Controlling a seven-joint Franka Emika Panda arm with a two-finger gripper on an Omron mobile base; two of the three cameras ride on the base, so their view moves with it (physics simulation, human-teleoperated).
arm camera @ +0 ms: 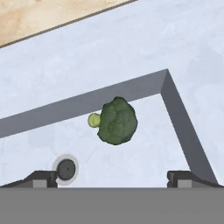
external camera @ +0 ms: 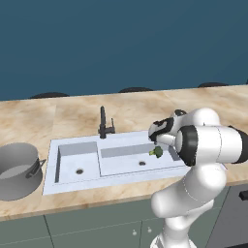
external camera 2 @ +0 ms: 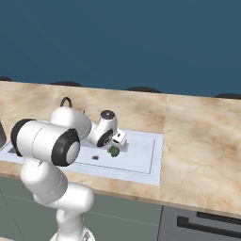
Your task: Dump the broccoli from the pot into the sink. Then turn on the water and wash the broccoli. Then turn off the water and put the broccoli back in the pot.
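The marbled table (external camera: pixel 72 116) carries the sink (external camera: pixel 72 145), set into its top, with a dark faucet (external camera: pixel 103 123) on the back rim. The grey pot (external camera: pixel 17 169) stands on the table just left of the sink. The claw (arm camera: pixel 112 177) hangs over the wide basin with its tips spread wide and nothing between them. The broccoli (arm camera: pixel 116 121) lies on the wide basin's floor near a corner, its drain (arm camera: pixel 66 169) close by

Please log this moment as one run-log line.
gripper: open, above wide basin | broccoli: on basin floor, ungrasped | pot: on counter beside sink
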